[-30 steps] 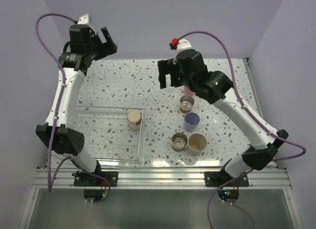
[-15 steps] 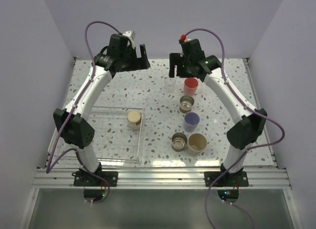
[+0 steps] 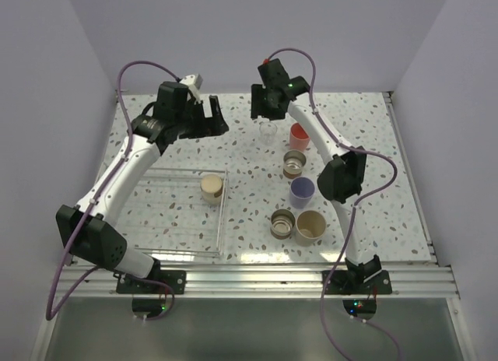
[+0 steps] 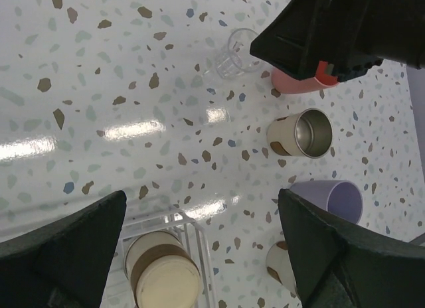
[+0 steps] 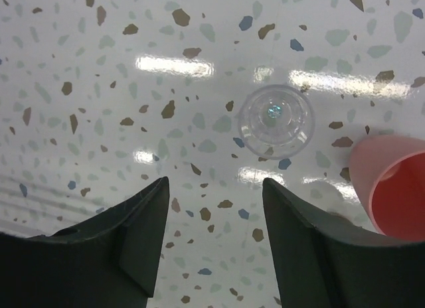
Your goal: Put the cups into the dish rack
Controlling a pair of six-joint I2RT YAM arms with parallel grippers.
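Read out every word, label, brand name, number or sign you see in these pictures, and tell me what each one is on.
None: no text can be read in any view.
The coral red cup, clear cup, lavender cup, banded metal cup and dish rack show no print or labels.

1. Worktop (image 3: 358, 120): white, speckled with brown, blue and grey-green flecks.
2. Dish rack (image 3: 156, 213): colourless clear plastic with a thin pale wire grid.
3. Banded cup (image 4: 163, 275): cream, with a brown band.
4. Clear cup (image 5: 275, 121): transparent, untinted.
5. Coral cup (image 5: 392, 188): coral red, paler pink outside.
6. Steel cup (image 4: 302, 134): silver interior, cream exterior with a brown band.
7. Lavender cup (image 4: 329, 198): plain lavender.
8. Second steel cup (image 3: 282, 223): silver interior, brown-tan exterior.
9. Beige cup (image 3: 310, 227): plain cream-beige.
10. Left pincer (image 4: 202, 202) and right pincer (image 5: 214, 185): black.
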